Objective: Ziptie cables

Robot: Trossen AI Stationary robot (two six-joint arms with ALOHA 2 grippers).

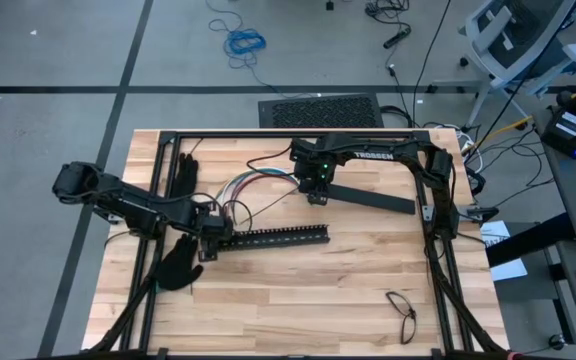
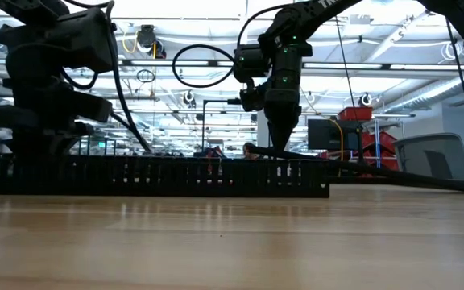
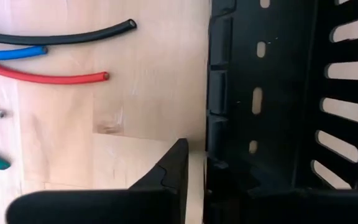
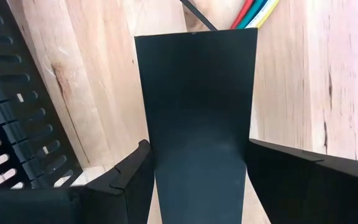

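The cables (image 1: 253, 185), red, blue, white, green and black wires, lie loose on the wood left of centre, between the two arms; their cut ends (image 3: 73, 78) show in the left wrist view. My left gripper (image 1: 213, 240) points down at the left end of a slotted black bar (image 1: 273, 238), open a little. One finger (image 3: 166, 177) stands just outside the bar's wall (image 3: 219, 93) with a strip of wood between; the other is lost in the dark bar. My right gripper (image 1: 315, 195) is shut on a flat black bar (image 1: 368, 198). My right gripper pinches the flat bar's two long edges (image 4: 151, 174) between its two fingers, close to the bar's end (image 4: 194, 37) that lies by the cable tips (image 4: 253, 9). The fingers point down and lie across the bar. The held end is raised; the other end (image 2: 457, 184) slants down toward the table.
Two black gloves (image 1: 183, 175) (image 1: 178, 265) lie at the table's left. A thin dark loop (image 1: 401, 308) lies near the front right. A black frame (image 1: 288, 133) runs around the table's edges. Bare wood lies at the near middle.
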